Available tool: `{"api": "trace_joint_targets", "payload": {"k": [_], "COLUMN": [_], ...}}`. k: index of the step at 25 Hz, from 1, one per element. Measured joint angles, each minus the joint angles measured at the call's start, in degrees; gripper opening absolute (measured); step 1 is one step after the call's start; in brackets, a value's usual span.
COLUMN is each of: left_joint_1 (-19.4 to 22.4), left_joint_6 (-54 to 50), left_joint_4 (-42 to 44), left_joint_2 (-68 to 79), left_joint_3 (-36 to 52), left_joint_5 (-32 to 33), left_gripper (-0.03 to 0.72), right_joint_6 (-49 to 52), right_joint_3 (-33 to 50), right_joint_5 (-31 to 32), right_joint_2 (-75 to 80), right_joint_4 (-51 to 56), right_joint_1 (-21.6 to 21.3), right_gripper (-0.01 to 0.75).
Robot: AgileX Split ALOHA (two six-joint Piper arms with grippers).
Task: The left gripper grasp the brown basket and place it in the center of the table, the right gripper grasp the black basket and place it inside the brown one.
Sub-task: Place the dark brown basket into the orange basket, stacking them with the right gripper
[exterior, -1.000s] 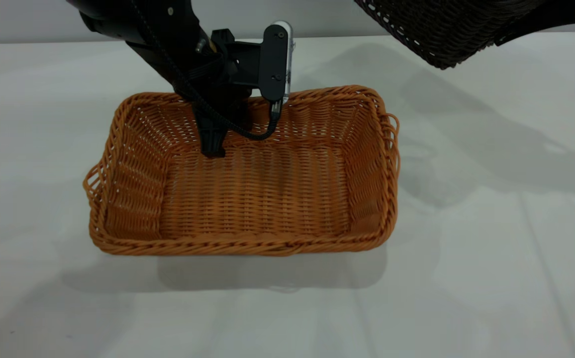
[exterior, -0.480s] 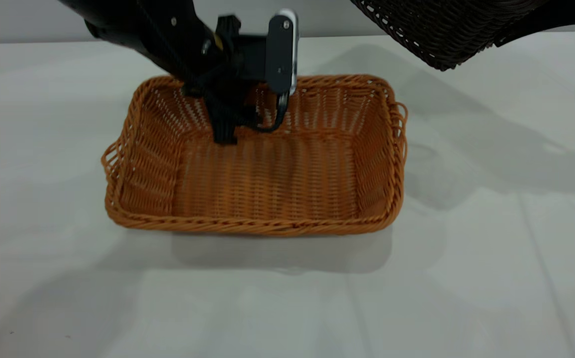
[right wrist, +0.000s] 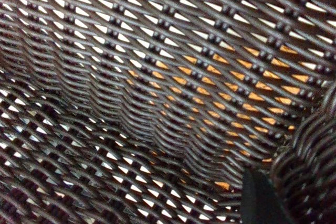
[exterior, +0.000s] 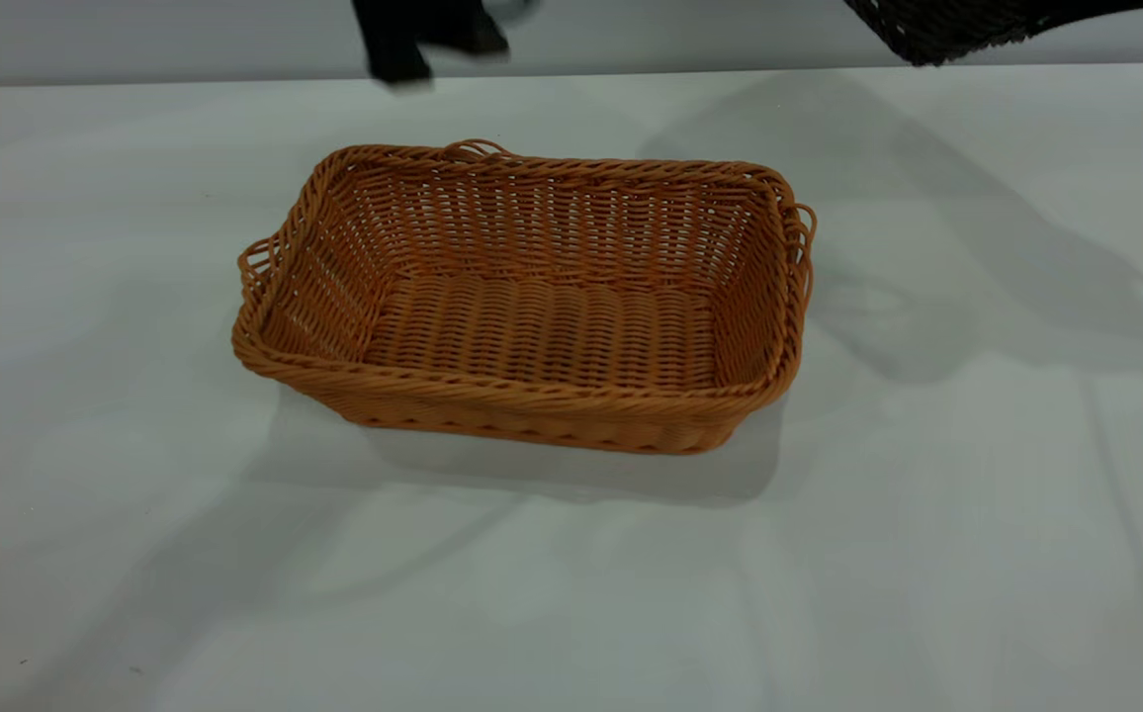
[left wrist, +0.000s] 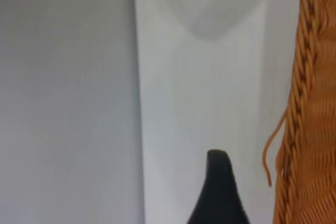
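The brown basket point(exterior: 542, 326) stands upright on the table point(exterior: 927, 554) near its middle, with nothing in it. My left gripper point(exterior: 433, 40) is lifted clear above the basket's far rim, open and empty. In the left wrist view one of its fingertips point(left wrist: 218, 182) shows beside the braided rim of the brown basket point(left wrist: 310, 129). My right gripper is shut on the black basket point(exterior: 937, 25), held high at the far right. In the right wrist view a finger point(right wrist: 260, 198) lies inside the black basket's weave point(right wrist: 157, 77), and orange shows through the gaps.
The pale table stretches bare on all sides of the brown basket. Shadows of the arms and the raised basket fall on the table's right side point(exterior: 878, 307).
My left gripper has let go of the brown basket's far rim and risen away. The basket has settled flat, a little farther back. The black basket has moved up and right.
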Motion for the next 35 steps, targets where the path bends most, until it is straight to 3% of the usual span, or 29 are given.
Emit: {"api": "trace_joint_targets", "payload": {"k": [3, 11, 15, 35], "left_joint_1": [-0.1, -0.2, -0.2, -0.2], "left_joint_6": [-4.0, -10.6, -10.8, -11.0], "left_joint_4": [0.0, 0.0, 0.0, 0.1], "left_joint_2": [-9.8, -29.4, -32.8, -33.2], "left_joint_3": [0.6, 0.9, 0.9, 1.0], "left_joint_5": [4.3, 8.1, 10.2, 15.0], "left_gripper": [0.495, 0.493, 0.493, 0.493], "right_joint_6": [0.1, 4.9, 8.5, 10.5], "right_joint_3": [-0.1, -0.5, -3.6, -7.5], "right_joint_5": [0.1, -5.0, -6.8, -7.9], "right_joint_2": [0.0, 0.1, 3.2, 10.8], "right_joint_4": [-4.9, -16.9, -20.1, -33.2], "right_joint_1": [3.2, 23.7, 29.3, 30.9], "right_gripper": [0.204, 0.204, 0.204, 0.204]}}
